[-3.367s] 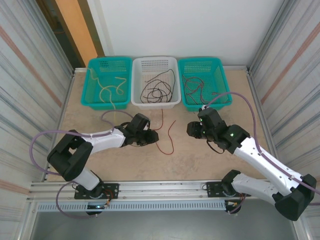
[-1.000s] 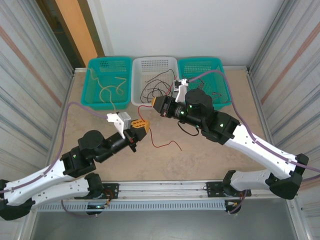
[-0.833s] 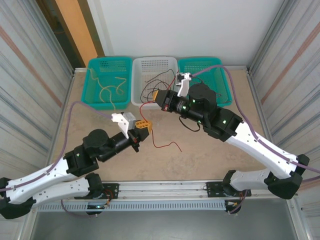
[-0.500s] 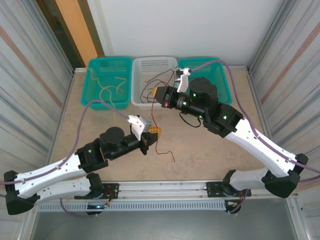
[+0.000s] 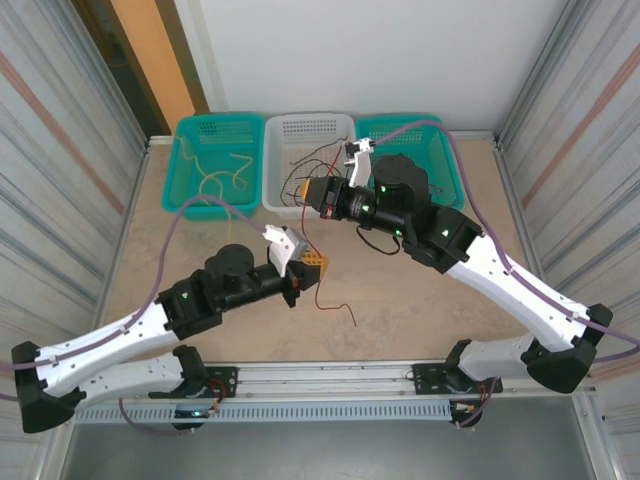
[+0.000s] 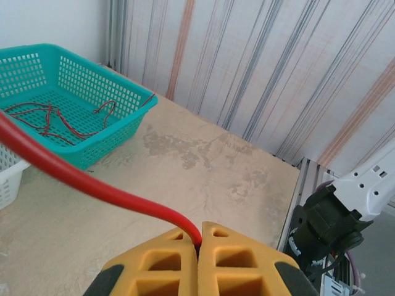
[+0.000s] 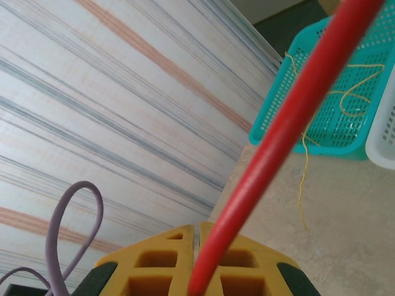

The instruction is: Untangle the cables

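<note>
Tabletop (image 5: 400, 300), beige, walled by striped panels (image 5: 50, 150); baskets (image 5: 310, 118) at 12 o'clock.
Red cable (image 6: 92, 185) is clenched by left gripper (image 6: 199, 237) and right gripper (image 7: 197, 237); the left has been shifted toward 3 o'clock.

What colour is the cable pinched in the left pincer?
Red. The cable shows best in the left wrist view.

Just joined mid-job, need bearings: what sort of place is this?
Probably a lab robot cell: striped panel walls enclose a table, three baskets line its far edge, and an aluminium rail spans the near edge.
</note>
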Controlling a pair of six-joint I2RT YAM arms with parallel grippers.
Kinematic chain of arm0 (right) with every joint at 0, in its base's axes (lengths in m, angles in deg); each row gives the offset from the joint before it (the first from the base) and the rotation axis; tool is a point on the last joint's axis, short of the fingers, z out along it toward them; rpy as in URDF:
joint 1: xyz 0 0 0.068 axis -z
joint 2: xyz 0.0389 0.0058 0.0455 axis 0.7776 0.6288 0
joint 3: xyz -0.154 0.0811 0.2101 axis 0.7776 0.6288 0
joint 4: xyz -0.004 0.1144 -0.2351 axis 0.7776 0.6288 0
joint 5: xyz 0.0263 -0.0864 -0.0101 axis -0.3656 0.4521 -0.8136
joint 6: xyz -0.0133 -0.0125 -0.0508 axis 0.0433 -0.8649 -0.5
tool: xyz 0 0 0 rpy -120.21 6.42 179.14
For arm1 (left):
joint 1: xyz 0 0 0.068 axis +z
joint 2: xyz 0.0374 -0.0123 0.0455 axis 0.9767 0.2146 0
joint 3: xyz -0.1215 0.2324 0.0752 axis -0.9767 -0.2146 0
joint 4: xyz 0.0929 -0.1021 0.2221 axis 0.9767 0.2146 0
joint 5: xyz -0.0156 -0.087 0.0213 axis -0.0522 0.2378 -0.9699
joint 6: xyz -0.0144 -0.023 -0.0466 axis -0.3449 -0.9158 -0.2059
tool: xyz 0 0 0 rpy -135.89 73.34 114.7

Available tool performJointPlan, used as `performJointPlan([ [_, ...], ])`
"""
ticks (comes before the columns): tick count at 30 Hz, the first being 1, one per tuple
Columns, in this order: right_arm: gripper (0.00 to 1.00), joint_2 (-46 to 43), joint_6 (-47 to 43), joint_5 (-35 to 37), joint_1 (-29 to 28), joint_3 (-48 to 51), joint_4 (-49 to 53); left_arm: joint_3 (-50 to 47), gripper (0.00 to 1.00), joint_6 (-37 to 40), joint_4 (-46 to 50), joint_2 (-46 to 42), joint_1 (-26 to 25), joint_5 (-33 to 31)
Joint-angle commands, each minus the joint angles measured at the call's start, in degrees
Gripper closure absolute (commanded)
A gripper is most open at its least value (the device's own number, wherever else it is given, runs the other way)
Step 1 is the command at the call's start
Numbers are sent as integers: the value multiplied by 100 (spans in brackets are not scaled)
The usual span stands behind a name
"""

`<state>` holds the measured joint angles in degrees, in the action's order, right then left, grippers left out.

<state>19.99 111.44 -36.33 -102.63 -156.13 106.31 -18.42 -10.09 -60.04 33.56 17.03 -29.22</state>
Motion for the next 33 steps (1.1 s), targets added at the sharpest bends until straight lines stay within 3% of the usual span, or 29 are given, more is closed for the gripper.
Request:
performJointPlan([
  [1,100,-156,-268,74,87,-360,51,31,93,-198,-10,-283,89,49],
  [3,100,-162,-319,82,167,-462,146,-58,61,-282,-66,-448,99,-25],
  [6,100,-169,-399,122,321,-571,344,-150,37,-332,9,-689,107,-222],
  [9,100,-229,-431,41,556,-555,415,-144,18,-375,240,-881,116,-362],
  [13,100,-275,-491,-140,1063,-692,487,-150,3,-478,630,-1130,114,-697],
  [23,100,-4,-822,-690,2621,-1511,768,-217,1,-807,1501,-1549,114,-1444],
  [30,100,991,-995,-1158,3898,-2826,780,-490,2,-1145,1926,-1702,172,-2090],
  [33,100,1564,-1076,-1214,4304,-3351,854,-632,1,-1314,1920,-1630,381,-2033],
])
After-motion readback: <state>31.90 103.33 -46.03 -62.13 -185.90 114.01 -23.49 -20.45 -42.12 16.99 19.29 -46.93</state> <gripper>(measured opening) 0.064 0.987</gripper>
